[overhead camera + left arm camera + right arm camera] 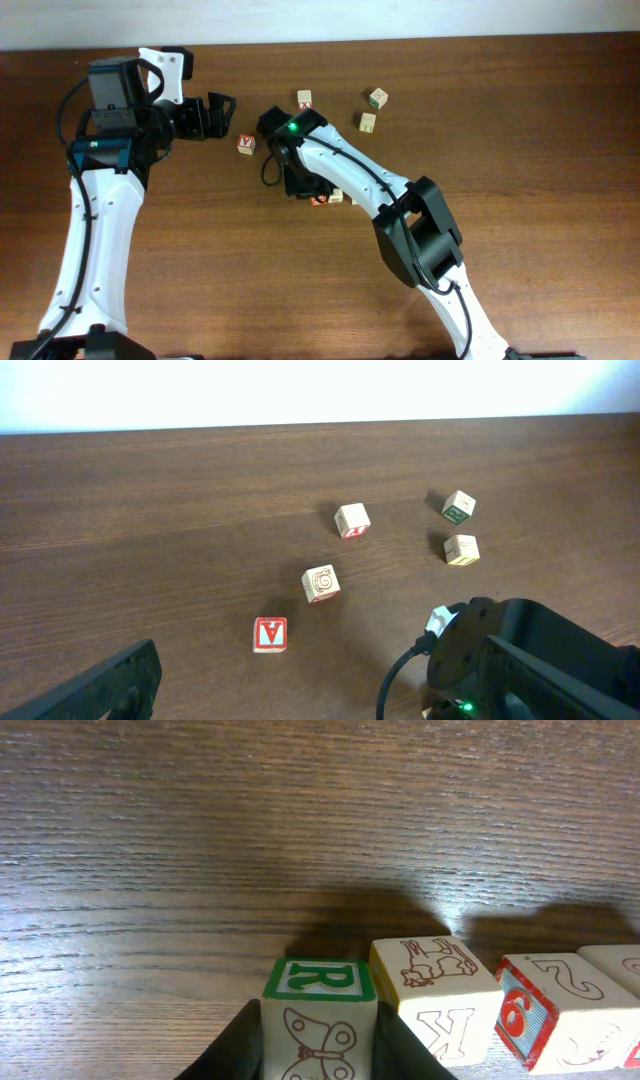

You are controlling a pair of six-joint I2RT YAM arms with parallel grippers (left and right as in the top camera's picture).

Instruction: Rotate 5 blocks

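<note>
In the right wrist view my right gripper [320, 1025] is shut on a light-wood block [320, 1015] with a green "R" on top and a butterfly on its near face; a finger presses each side. It is the left end of a row: a "K" block [437, 992] touches it, then a red-numeral block [555, 1010] and the corner of another [618, 963]. From overhead the right arm covers that row, and only three blocks [328, 197] peek out. My left gripper [212, 114] hangs open near the red "V" cube [245, 145], holding nothing.
Loose cubes lie at the back: a red-printed one [304, 98], a green-printed one [377, 97] and a pale one [368, 122]. The left wrist view adds one with a round drawing [321, 583] by the "V" cube [270, 634]. The right arm [400, 210] crosses the table diagonally.
</note>
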